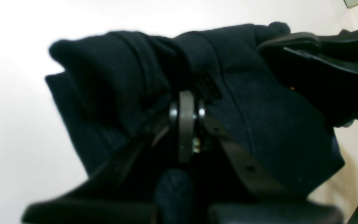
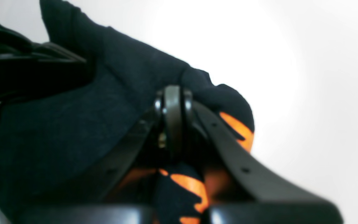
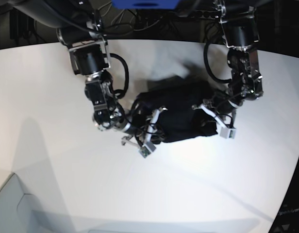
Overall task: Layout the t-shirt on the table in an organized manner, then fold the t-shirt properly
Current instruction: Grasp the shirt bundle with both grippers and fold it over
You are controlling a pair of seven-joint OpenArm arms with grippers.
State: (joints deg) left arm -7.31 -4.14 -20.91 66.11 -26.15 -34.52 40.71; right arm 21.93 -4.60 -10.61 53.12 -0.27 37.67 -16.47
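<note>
The black t-shirt (image 3: pixel 181 116) is bunched into a lump held just above the middle of the white table (image 3: pixel 67 174), between both arms. My left gripper (image 3: pixel 208 109) is shut on the shirt's right side. In the left wrist view its closed fingertips (image 1: pixel 185 105) pinch a thick fold of dark cloth (image 1: pixel 120 81). My right gripper (image 3: pixel 148 122) is shut on the shirt's left side. The right wrist view shows its tips (image 2: pixel 172 99) clamped on cloth (image 2: pixel 73 124), with the orange print (image 2: pixel 239 129) showing beside and below the fingers.
The other arm's black gripper body shows at the upper right of the left wrist view (image 1: pixel 322 59) and at the upper left of the right wrist view (image 2: pixel 17 62). The table's curved edge (image 3: pixel 285 194) runs along the right, and white tabletop surrounds the shirt.
</note>
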